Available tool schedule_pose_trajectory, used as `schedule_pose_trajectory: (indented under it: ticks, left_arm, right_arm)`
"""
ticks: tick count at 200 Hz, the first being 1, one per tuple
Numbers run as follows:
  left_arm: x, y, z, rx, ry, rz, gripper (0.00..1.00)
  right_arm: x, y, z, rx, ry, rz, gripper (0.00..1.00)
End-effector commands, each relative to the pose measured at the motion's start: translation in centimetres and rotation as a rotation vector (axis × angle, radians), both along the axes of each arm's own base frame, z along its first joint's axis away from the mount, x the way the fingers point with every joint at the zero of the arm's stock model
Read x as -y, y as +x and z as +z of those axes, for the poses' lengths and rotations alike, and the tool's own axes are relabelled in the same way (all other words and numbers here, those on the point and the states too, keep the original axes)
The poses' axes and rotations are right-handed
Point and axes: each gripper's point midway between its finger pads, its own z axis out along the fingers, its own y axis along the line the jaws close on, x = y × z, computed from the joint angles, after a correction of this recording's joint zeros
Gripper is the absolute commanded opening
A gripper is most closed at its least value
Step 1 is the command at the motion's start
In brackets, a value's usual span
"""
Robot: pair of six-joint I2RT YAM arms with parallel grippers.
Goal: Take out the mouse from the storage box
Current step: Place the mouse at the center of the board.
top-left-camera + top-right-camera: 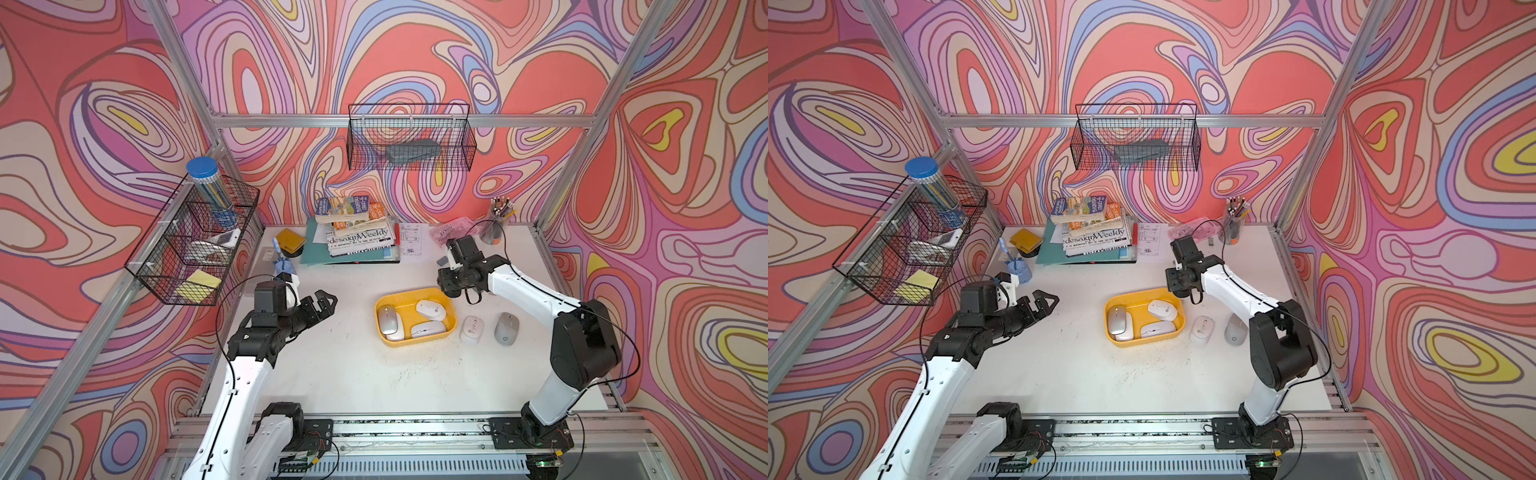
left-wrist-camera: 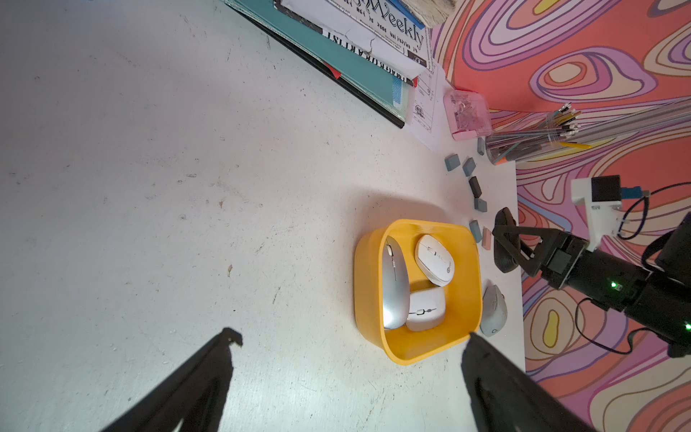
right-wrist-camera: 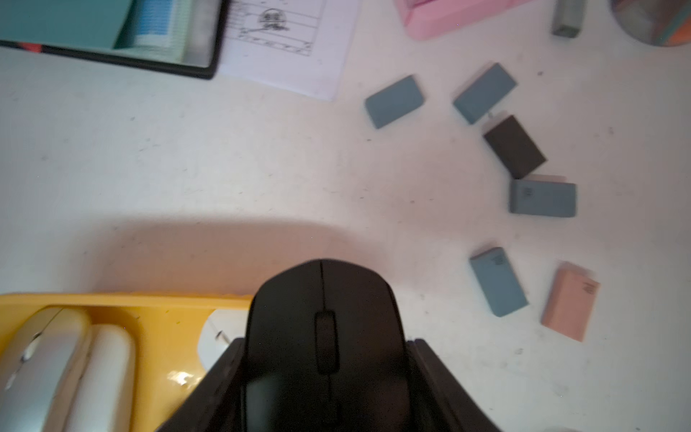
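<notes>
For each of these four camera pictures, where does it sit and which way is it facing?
Both top views: high at the table's front, looking down and toward the back wall; both arms show, with the storage box.
Left wrist: on the left arm, looking across the table at the storage box; the left gripper shows open.
Right wrist: on the right arm, looking down; the right gripper is shut on the black mouse.
Shared: all four show the storage box.

left gripper (image 1: 326,300) spread wide, right gripper (image 3: 325,348) clamped
</notes>
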Motion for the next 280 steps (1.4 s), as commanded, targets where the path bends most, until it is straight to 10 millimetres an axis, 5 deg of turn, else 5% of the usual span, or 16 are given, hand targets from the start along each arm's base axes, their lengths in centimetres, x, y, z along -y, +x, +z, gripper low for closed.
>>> schedule_pose_trajectory:
  ticks: [1, 66, 122, 171, 201, 235, 258, 280]
  left_arm:
    - [0.2, 0.2, 1.0, 0.038, 0.003, -0.016, 0.99]
    - [0.2, 0.2, 0.9, 0.031, 0.005, -0.019, 0.99]
    - [0.2, 0.2, 0.8, 0.028, 0.004, -0.019, 0.99]
    - [0.3, 0.1, 0.6, 0.023, -0.002, -0.026, 0.99]
    - [0.4, 0.0, 0.7, 0.023, -0.004, -0.027, 0.99]
    - [0.3, 0.0, 0.7, 0.025, -0.003, -0.026, 0.99]
    - [0.4, 0.0, 0.7, 0.026, -0.005, -0.026, 0.99]
    - [0.3, 0.0, 0.8, 0.03, -0.007, -0.023, 0.99]
  right_arm:
    - [2.1, 1.2, -0.7, -0.019, -0.048, -0.076, 0.53]
    - [4.7, 0.2, -7.5, -0.178, -0.116, -0.159, 0.54]
    - [5.0, -1.5, -10.5, -0.281, -0.128, -0.173, 0.62]
    - [5.1, -2.1, -11.1, -0.307, -0.126, -0.176, 0.67]
    - [5.4, -1.7, -9.0, -0.25, -0.125, -0.2, 0.76]
    - [4.4, -1.2, -1.7, -0.075, -0.057, -0.182, 0.78]
    - [-0.6, -2.4, 2.2, -0.001, -0.029, 0.009, 0.75]
    - [-6.1, -4.8, 1.7, -0.037, -0.095, 0.252, 0.74]
